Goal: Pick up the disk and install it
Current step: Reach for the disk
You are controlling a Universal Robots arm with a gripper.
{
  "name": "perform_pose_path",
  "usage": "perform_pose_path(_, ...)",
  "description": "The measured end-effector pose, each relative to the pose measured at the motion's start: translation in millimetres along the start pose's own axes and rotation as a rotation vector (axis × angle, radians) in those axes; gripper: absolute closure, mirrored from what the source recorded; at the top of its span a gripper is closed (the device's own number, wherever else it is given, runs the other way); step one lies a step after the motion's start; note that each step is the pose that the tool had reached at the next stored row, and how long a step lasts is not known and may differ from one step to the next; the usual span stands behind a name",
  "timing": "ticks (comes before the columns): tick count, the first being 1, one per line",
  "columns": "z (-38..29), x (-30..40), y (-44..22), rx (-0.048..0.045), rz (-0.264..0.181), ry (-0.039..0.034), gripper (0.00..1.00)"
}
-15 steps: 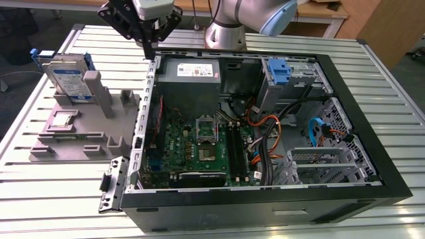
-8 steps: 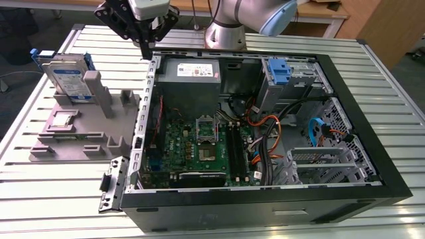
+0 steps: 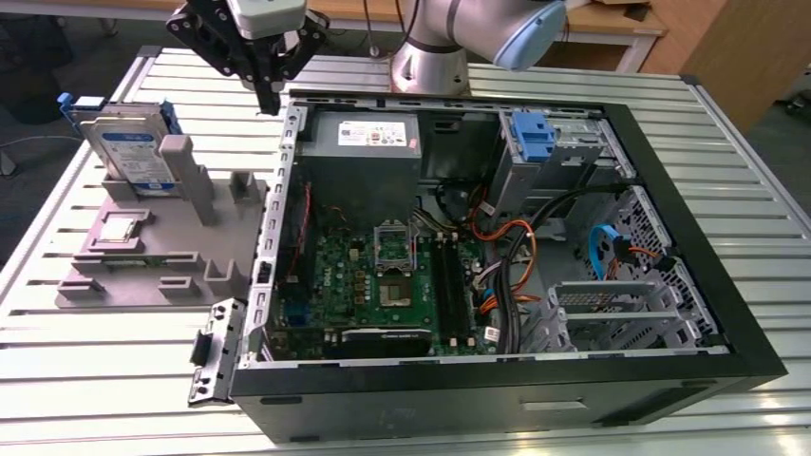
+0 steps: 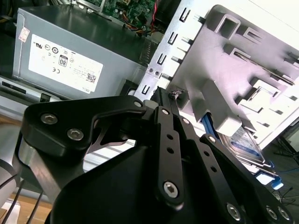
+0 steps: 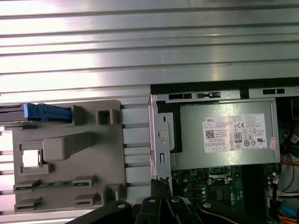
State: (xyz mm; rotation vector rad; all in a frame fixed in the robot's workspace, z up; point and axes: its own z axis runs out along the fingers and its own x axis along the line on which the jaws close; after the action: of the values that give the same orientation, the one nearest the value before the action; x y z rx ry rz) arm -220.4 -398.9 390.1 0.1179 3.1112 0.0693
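the gripper hangs at the edge of the open computer case, its fingers pinched together and holding nothing. in the exterior view the disk stands on edge in the grey holder, at about eight o'clock from the gripper.

A grey power supply with a white sticker sits just beside the pincer, inside an open computer case. The green motherboard lies farther off, beyond the supply. On the pincer's other side, a grey moulded holder rests on the slatted metal table. It carries a small square part, possibly a chip.
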Motion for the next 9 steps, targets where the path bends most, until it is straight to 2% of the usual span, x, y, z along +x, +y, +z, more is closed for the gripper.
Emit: perform_pose_path(9,0.0,2.5,-0.2,0.0,0.0,0.0,0.89)
